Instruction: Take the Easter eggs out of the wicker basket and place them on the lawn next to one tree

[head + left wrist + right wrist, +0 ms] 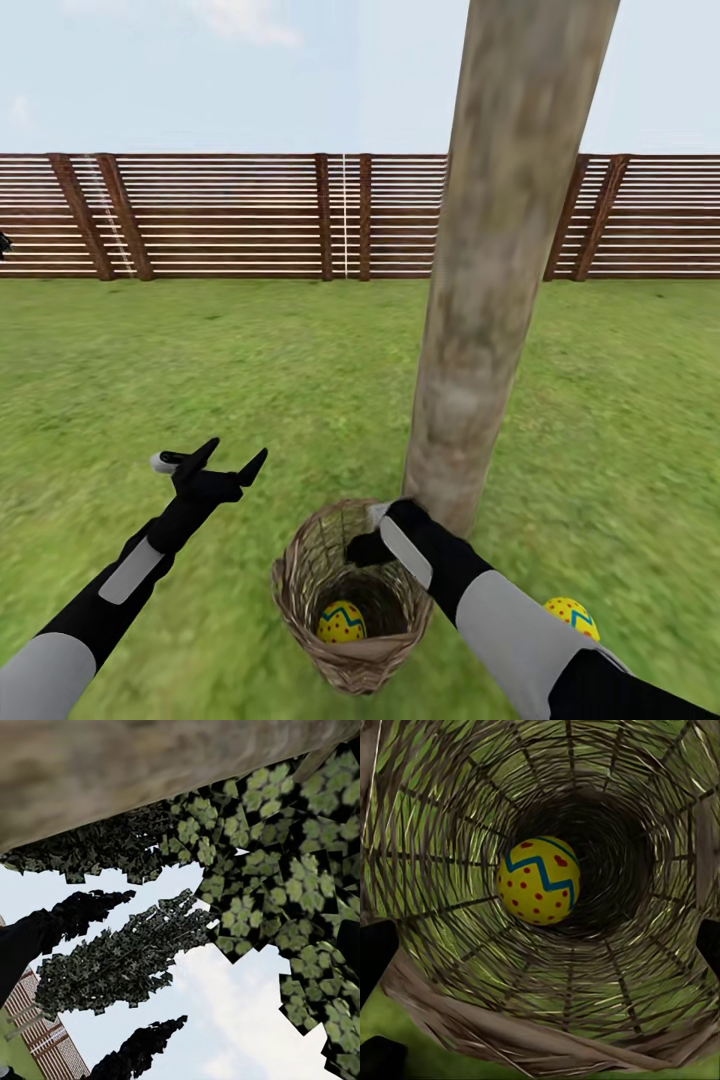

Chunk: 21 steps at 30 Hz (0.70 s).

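The right tool (368,548) is hanging spread over the wicker basket (300,580), where one Easter egg (538,880) is lying deep inside. The egg looks smooth, round and slippery; gripping across its middle seems best. The left tool (225,460) is spread, empty.

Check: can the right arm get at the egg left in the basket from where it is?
Probably yes. The right tool sits at the wicker basket rim, pointing down its open mouth at the egg lying alone at the bottom. Nothing covers it, though the narrow woven walls crowd the fingers.
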Motion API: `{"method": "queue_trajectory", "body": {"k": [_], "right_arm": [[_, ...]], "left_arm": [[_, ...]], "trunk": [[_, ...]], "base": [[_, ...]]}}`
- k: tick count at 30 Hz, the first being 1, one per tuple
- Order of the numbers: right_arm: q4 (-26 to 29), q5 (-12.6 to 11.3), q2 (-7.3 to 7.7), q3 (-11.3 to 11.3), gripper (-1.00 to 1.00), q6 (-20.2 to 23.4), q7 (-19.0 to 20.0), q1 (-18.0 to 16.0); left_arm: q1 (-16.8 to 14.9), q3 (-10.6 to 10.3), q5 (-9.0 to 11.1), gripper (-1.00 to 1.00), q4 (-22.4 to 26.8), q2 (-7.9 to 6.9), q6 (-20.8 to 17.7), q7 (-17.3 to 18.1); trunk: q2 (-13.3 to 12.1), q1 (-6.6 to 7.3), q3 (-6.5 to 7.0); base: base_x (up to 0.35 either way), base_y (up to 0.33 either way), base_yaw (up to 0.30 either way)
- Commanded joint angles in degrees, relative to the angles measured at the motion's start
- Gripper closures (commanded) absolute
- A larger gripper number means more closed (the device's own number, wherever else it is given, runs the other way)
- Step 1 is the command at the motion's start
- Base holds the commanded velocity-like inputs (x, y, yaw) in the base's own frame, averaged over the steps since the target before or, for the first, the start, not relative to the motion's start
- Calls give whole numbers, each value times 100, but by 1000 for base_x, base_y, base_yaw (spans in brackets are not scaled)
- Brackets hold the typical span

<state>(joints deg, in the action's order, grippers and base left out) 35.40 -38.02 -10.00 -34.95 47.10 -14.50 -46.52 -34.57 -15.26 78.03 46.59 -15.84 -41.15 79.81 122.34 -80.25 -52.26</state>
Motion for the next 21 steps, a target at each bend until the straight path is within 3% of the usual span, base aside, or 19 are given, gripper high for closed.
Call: {"method": "queue_trajectory", "body": {"k": [1, 6, 21], "right_arm": [[12, -57, 0, -107, -100, 8, -13, -6], [154, -61, 0, -332, -100, -9, 63, -1], [271, -26, 0, -330, -100, -76, 62, 2]], "left_arm": [[-6, -30, 45, -100, -3, -7, -60, 15], [-6, -30, 45, -100, -9, -7, -60, 13], [-6, -30, 48, -100, -18, 2, -60, -18]], "trunk": [[44, -22, -24], [245, -131, -113], [846, -461, -383]], "base": [[0, 0, 0], [0, 0, 0], [0, 0, 2]]}}
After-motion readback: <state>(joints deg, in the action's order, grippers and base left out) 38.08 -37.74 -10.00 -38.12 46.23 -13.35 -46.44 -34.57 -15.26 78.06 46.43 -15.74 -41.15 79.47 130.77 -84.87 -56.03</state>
